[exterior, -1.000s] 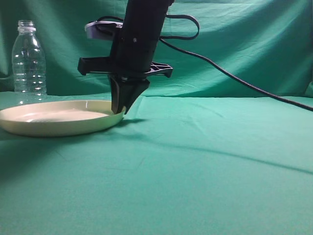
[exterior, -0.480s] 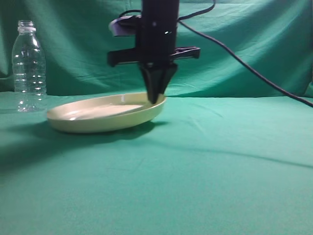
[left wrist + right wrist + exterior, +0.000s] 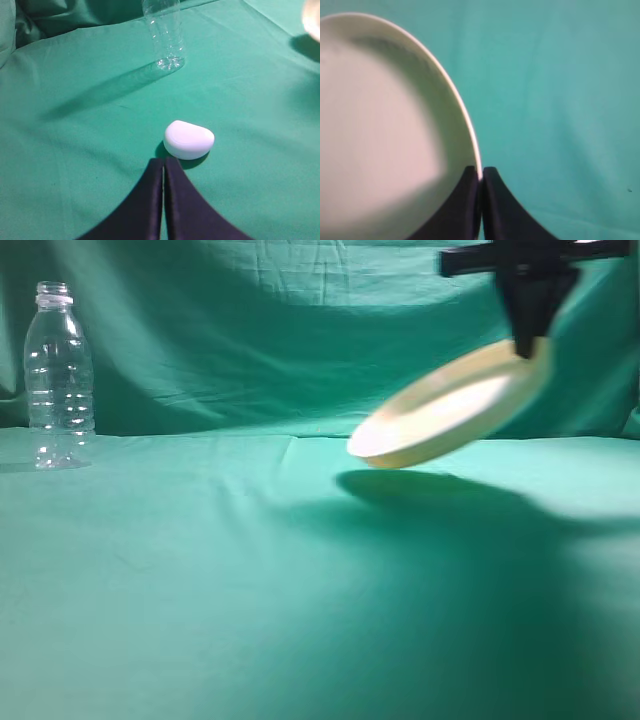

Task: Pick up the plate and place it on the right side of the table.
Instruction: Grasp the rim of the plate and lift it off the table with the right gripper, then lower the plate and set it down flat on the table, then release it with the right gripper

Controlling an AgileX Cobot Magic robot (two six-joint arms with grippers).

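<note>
Black jaws of my right gripper (image 3: 481,172) are pinched on the plate (image 3: 455,405) rim. Wrist view shows the rim edge running straight into the seam between the two fingers (image 3: 462,200), one finger on the inner face, the other on the outer.

Plate hangs from that one rim point. From the fingers it extends down and to the left in the exterior view, tilted, high edge at my grip, low edge toward the middle of the table (image 3: 200,620). It's airborne, clear of the cloth, with its shadow directly under it on the right half.

Judgement: plate is already over the right side, so what's left is a descent. The relation that matters is the tilt. The free far edge sits lowest, so it will likely touch the cloth first, well left of my fingers. I'd expect the plate to pivot flat about that edge as I lower, then release. Risk: a single rim pinch on a wide plate could let it swing or slip.

My left gripper (image 3: 163,172) is idle, fingers pressed together on nothing, hovering over the cloth just beside a small white rounded object (image 3: 189,139). Clear bottle (image 3: 58,375) stands upright far left, well apart from the plate. Right arm is the nearer one; left isn't needed.
</note>
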